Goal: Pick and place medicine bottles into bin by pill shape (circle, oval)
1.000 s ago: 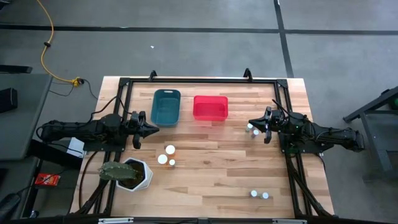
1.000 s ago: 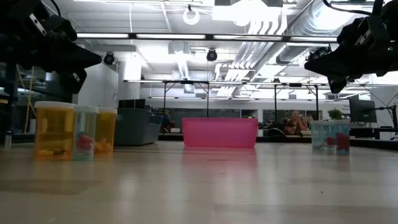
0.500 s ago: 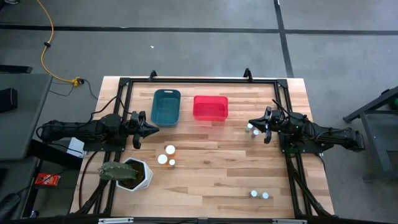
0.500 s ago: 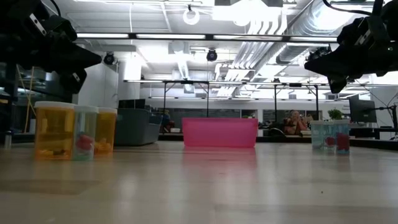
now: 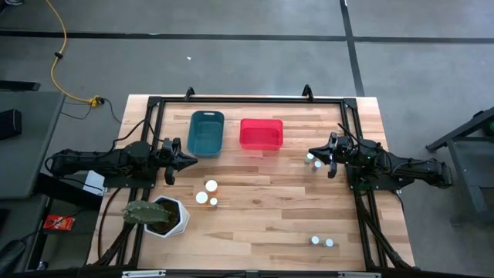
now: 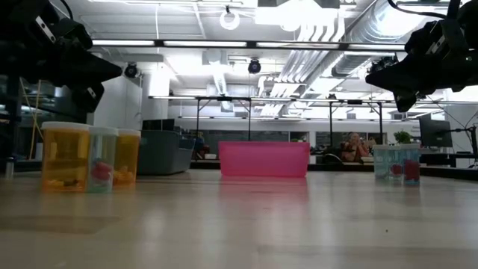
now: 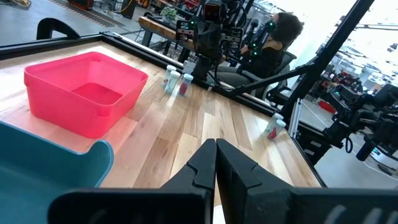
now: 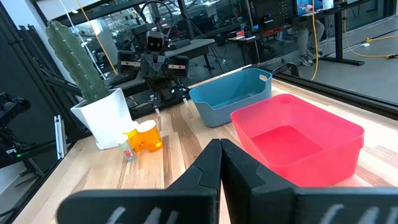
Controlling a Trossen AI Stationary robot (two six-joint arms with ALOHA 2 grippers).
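- Both pincers are pressed together and carry nothing. My left pincer (image 5: 191,157) hangs over the tabletop (image 5: 262,224) just short of the teal bin (image 5: 206,132); my right pincer (image 5: 312,153) hangs right beside the pair of medicine bottles (image 5: 313,161) at its tip.
- Nothing is sorted yet, as far as I can judge — both the teal bin and the red bin (image 5: 261,133) look empty in the wrist views.
- First risk: that pair stands touching or nearly so, almost under the right pincer. If I go down with the fingers together, or spread them too late, I expect to topple one or shove both along the wood.
- Second risk: the two amber bottles (image 5: 208,193) and one clear one sit bunched, a little beyond and to one side of the left pincer, with the white plant pot (image 5: 166,215) and its cactus (image 5: 143,213) close behind them. A wide approach could nudge a neighbour or brush the pot.
- Third risk — misreading pill shape. From here I cannot tell circle from oval inside any bottle, so a wrong bin is likely unless I look closer.
- The last two bottles (image 5: 322,242) lie well away from the right pincer; a long reach there may drift off target.
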